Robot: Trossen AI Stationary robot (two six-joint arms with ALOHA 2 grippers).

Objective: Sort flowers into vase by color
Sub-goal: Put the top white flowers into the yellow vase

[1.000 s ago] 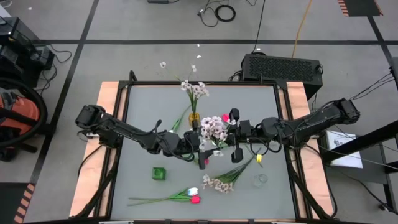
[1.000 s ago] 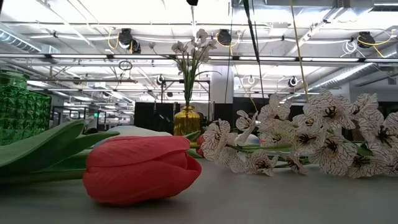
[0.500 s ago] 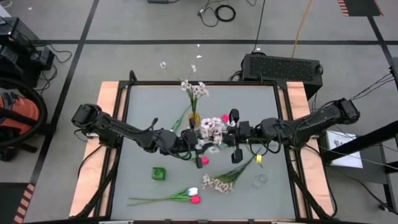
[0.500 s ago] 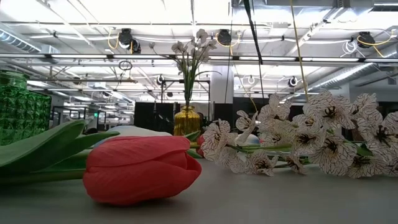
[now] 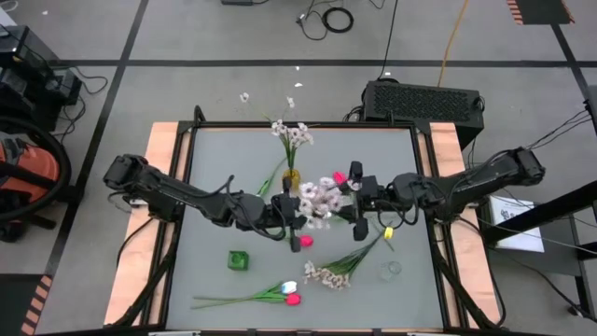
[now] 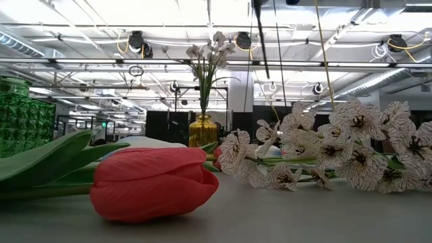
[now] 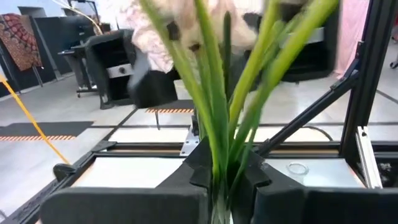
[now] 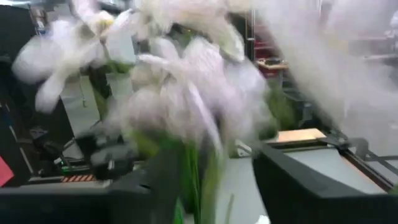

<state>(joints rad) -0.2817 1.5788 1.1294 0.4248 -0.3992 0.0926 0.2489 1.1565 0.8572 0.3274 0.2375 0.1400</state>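
Comparing with a second ago, both arms have drawn slightly apart over the middle of the surface (image 5: 205, 280). The left gripper (image 7: 221, 177) has its fingers closed on the green stems of a pale blossom spray (image 5: 317, 198), held aloft just beside the yellow vase (image 5: 292, 175). The right gripper (image 5: 359, 201) touches the same spray; its fingers are opening. Judgement: a handover is under way, insertion still pending. Remaining tulips (image 5: 289, 294) lie unsorted.
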